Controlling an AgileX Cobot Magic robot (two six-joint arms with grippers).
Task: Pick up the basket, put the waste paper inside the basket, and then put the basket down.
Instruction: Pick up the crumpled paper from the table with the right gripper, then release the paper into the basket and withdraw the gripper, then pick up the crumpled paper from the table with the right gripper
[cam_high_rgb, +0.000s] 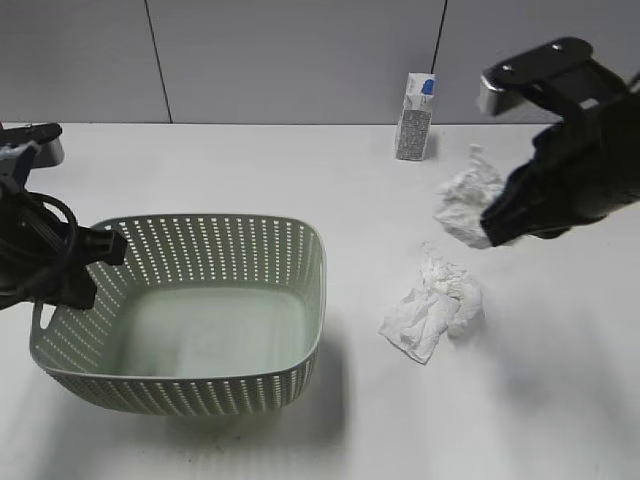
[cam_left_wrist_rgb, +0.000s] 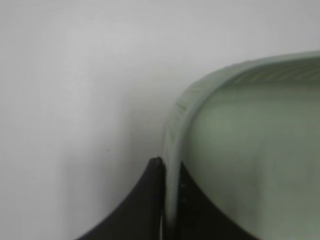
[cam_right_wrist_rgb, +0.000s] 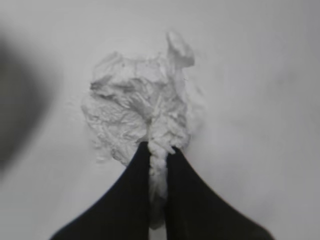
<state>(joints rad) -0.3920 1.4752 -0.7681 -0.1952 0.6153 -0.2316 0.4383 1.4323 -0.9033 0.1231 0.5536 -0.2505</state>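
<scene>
Risky from here: only a thin pinch of the far waste paper wad (cam_right_wrist_rgb: 140, 117) between the closed fingers of the right hand (cam_right_wrist_rgb: 157, 152), so could tear or slip loose on the way across to the basket (cam_high_rgb: 190, 310) and drop onto the desk (cam_high_rgb: 300, 170) short of the rim; likewise only a narrow bite on the basket's left rim for the left hand (cam_left_wrist_rgb: 165, 197), closed on that wall, so liable to tilt or twist out under its own weight. Nothing visible inside the basket yet, with a second wad (cam_high_rgb: 432, 308) lying on the desk just right of it, apart from both hands.
</scene>
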